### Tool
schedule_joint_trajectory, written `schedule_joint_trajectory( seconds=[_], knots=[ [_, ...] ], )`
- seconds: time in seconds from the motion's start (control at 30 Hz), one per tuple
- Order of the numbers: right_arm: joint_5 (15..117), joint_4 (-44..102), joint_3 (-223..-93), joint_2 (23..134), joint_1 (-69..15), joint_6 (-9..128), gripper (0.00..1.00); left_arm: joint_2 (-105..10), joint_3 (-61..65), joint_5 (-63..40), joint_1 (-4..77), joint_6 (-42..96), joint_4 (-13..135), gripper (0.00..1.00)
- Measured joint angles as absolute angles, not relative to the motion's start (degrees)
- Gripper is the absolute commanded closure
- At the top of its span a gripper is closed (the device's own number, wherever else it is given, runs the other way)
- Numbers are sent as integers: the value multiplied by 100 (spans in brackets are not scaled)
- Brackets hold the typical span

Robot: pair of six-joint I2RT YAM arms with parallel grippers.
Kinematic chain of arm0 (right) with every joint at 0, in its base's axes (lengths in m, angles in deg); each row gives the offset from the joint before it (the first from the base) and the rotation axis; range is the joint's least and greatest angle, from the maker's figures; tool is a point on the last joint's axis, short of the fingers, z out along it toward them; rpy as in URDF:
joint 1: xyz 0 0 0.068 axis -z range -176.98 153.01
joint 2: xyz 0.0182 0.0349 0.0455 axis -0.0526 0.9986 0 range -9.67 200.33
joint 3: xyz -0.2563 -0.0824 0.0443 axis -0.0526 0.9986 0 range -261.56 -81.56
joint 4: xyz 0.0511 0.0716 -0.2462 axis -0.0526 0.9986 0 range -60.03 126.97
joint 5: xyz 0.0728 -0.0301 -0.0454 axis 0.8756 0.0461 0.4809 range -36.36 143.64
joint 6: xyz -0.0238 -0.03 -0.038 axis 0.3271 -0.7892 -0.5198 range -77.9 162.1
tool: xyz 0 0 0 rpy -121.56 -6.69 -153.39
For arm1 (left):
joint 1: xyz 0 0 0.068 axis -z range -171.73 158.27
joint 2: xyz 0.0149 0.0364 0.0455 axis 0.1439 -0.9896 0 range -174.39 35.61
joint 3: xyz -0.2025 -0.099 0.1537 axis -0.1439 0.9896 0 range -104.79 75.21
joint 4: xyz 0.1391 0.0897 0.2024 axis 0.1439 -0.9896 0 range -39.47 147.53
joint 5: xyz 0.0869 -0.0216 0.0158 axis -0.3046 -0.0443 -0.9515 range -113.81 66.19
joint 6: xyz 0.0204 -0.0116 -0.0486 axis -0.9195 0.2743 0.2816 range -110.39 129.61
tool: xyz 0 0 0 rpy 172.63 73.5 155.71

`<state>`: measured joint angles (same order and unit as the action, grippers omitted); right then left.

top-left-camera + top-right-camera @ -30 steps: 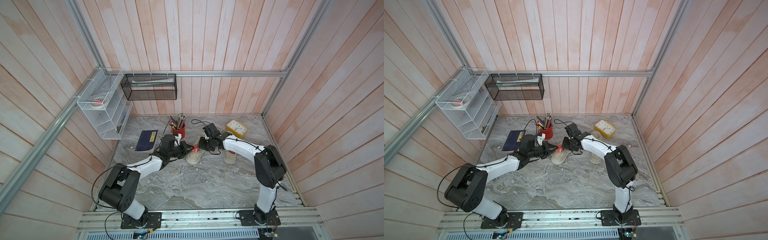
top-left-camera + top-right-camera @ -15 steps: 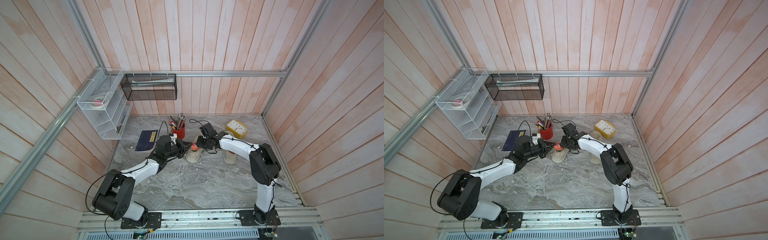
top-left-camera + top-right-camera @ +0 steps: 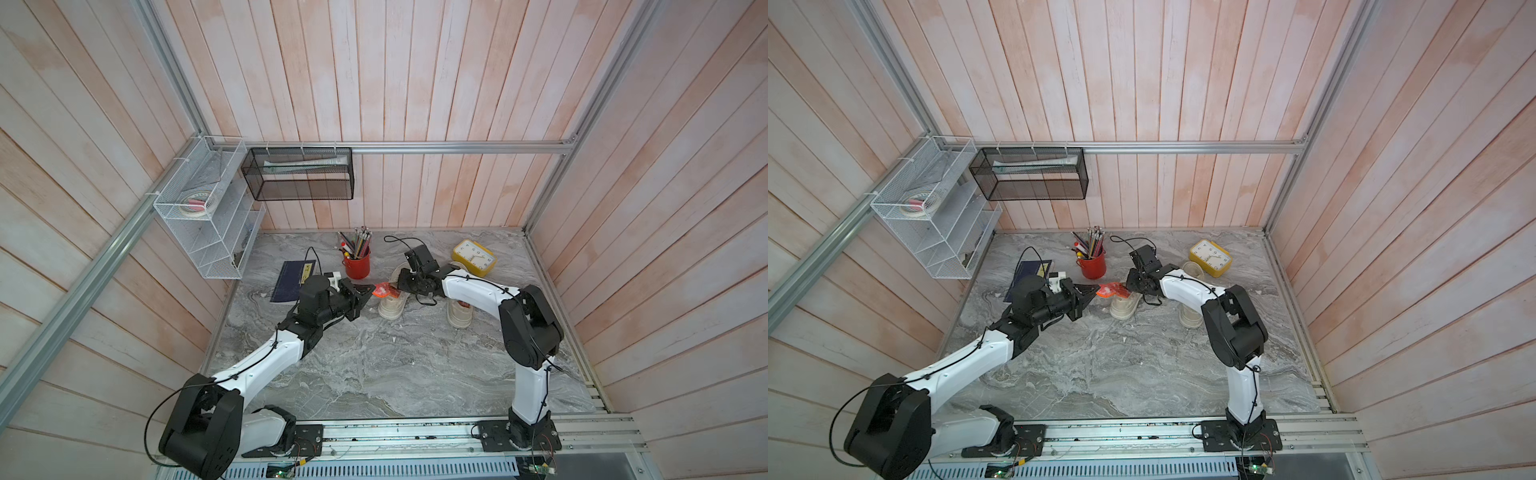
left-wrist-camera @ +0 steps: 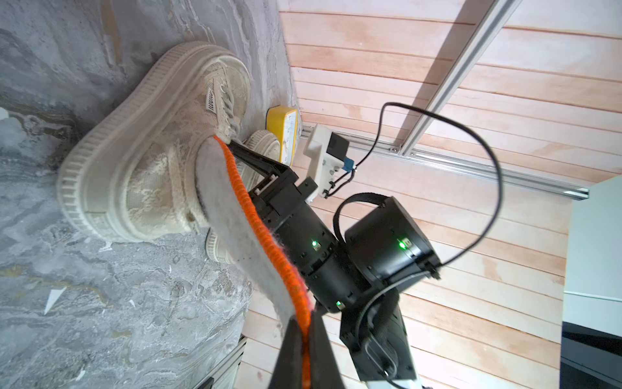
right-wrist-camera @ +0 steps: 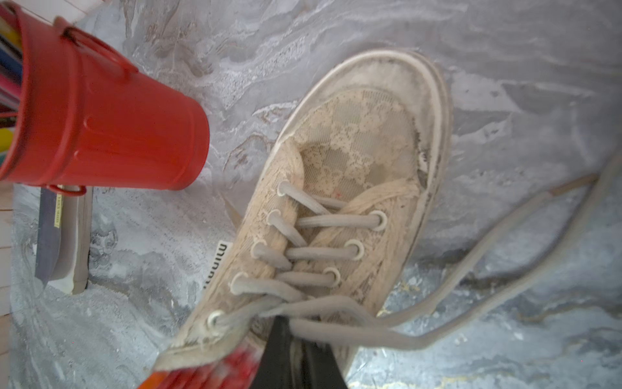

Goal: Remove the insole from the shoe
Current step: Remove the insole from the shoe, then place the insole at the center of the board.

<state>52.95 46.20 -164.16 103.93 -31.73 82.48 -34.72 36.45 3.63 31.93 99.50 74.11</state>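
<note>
Table (image 3: 374, 365): grey marble, below both pincers.
Left pincer (image 4: 305, 331): held well up and level, tips aimed at the right pincer; fingers pressed together, pinching the insole's near end.
Right pincer (image 5: 294, 343): tips down at the shoe's opening, facing the left pincer; fingers pressed together on the shoe's upper edge by the last lace holes.
Shoe (image 3: 390, 306): beige lace sneaker, laced, on the table just past the left pincer's tips and under the right pincer; its toe points away from the right pincer.
2nd shoe (image 3: 459, 313): on the table under the right arm, on the far side of the right pincer from the left one, apart from both.
Insole (image 4: 242, 229): grey below, orange on top; it arches from the shoe's opening to the left pincer, far end inside the opening, right pincer just beside it.
Book (image 3: 293, 280): dark blue, flat, beside the left pincer's wrist on the back-wall side.
Clock (image 3: 473, 257): yellow, behind the right pincer, well apart from the left.
Cup (image 3: 357, 266): red, full of pencils, behind the gap between the 2 pincers.
</note>
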Motion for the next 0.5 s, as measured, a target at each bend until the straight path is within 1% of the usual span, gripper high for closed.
schedule_joint_trajectory(
  seconds=[0.37, 0.4, 0.47, 0.5],
  knots=[
    [5067, 4716, -16926, 10820, -2788, 6523, 100, -2333, 3645, -19, 3193, 10121, 6650, 100],
    [5065, 4740, -16969, 10846, -2766, 6427, 95, -2259, 3645, -54, 3193, 10138, 6587, 100],
    [5048, 4823, -17059, 10879, -2742, 6305, 72, -2145, 3647, -113, 3193, 10175, 6482, 100],
    [5039, 4875, -17114, 10885, -2729, 6259, 64, -2090, 3664, -168, 3193, 10204, 6447, 100]
  ],
)
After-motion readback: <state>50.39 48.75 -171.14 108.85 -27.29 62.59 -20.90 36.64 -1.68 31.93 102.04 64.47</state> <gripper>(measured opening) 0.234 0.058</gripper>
